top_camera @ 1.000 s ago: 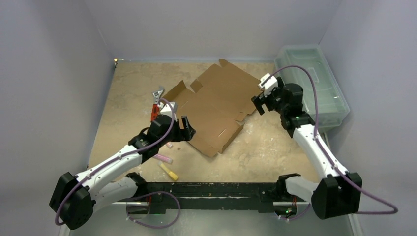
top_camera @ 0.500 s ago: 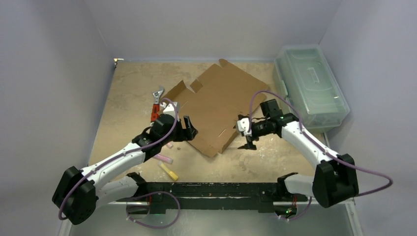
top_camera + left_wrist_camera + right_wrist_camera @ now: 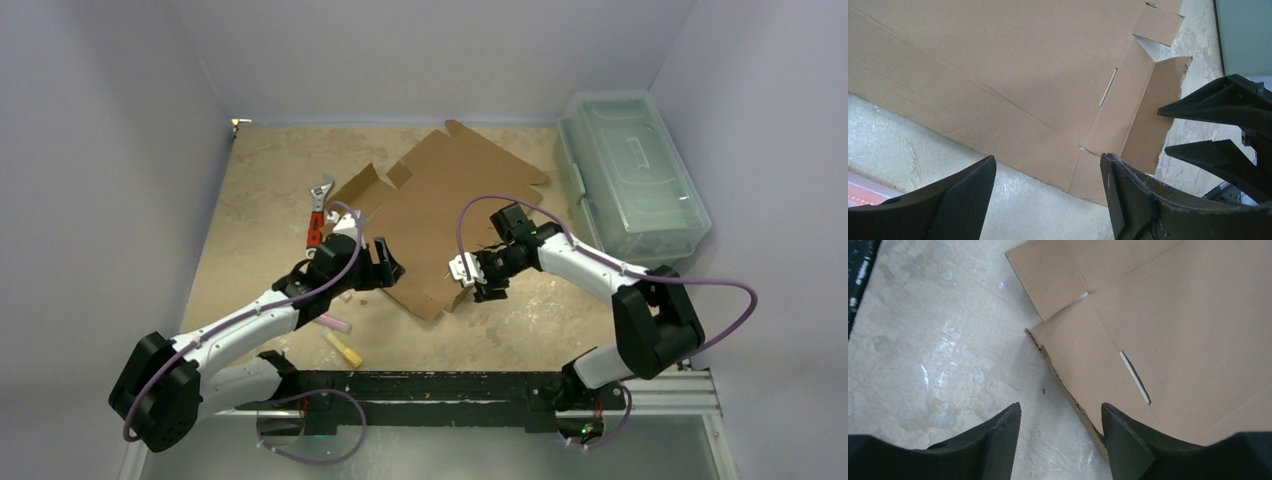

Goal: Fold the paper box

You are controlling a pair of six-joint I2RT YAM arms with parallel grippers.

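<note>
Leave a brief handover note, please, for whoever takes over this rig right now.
The left gripper is open and empty, at the near-left edge of the paper box.
The right gripper is open, astride the edge of a near corner flap, not clamped.
The paper box lies unfolded on the table between the arms.
Done: no fold visible.
To do: every fold, starting with that flap.

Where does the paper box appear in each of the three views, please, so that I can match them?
Top external: the paper box lies mid-picture, turned cornerwise.
Left wrist: the box fills the upper left and centre.
Right wrist: the box fills the upper right, its edge slanting down to the bottom middle.
Shared landmark: the narrow slot near the box's near corner, plain in both wrist views.
</note>
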